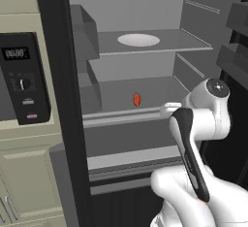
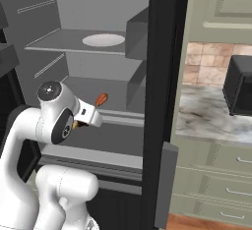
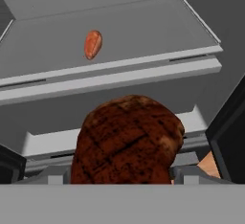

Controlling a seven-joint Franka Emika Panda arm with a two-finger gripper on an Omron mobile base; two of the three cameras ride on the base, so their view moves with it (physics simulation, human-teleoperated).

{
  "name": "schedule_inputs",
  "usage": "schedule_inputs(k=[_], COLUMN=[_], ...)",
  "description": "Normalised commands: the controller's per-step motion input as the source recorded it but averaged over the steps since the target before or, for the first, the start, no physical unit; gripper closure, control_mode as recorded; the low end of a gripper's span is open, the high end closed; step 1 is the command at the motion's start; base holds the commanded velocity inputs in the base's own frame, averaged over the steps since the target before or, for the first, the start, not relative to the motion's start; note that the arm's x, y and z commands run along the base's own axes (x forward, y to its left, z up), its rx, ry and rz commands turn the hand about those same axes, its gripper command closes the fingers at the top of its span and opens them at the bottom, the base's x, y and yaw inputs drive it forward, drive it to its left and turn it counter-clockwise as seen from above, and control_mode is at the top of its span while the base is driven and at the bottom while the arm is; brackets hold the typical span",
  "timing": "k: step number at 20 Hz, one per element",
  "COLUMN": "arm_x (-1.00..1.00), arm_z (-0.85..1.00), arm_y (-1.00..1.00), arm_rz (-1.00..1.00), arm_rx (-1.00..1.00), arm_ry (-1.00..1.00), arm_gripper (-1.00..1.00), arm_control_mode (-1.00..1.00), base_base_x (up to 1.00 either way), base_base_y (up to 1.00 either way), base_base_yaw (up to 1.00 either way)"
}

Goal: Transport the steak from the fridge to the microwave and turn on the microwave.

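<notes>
From the left base view you see the fridge (image 1: 145,71) standing open, its black frame running down beside the microwave (image 1: 22,78) control panel at nine o'clock, where the display, knob and buttons face you. A white plate (image 1: 138,40) lies on the upper shelf at twelve o'clock, and a small orange-red oval item (image 1: 137,99) sits on the middle shelf near the picture's centre. The arm rises from five o'clock and its wrist reaches toward the front edge of that middle shelf; the fingers themselves are hidden behind the wrist here. In the right base view you find the arm at eight o'clock, the wrist pointing into the fridge, with a sliver of brown just under the hand and the orange-red item just beyond it on the shelf; a black box sits on the marbled counter (image 2: 206,111) at three o'clock. In the hand view the steak (image 3: 128,141) looms large at six o'clock, between the spread fingers of the gripper (image 3: 122,175), whose tips (image 3: 184,173) flank its sides. The jaws stand wide around the steak and look to be holding it in front of the shelf edges, while the orange-red item rests on the shelf at eleven o'clock.
</notes>
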Motion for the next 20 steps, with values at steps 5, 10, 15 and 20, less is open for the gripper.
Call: schedule_inputs(k=[5,10,15,20], arm_x=[-0.11,-0.1,0.0,0.0], arm_z=[0.0,0.0,0.0,0.0], arm_y=[0.0,0.0,0.0,0.0], arm_rz=[0.01,0.01,0.0,0.0], arm_rx=[0.0,0.0,0.0,0.0], arm_ry=[0.0,-0.01,0.0,0.0], arm_gripper=[1.0,1.0,1.0,1.0], arm_control_mode=[-1.0,1.0,1.0,1.0], base_base_x=[0.0,-0.25,-0.49,-0.5], base_base_y=[0.0,0.0,0.0,0.0], base_base_yaw=[0.0,0.02,0.04,0.04])
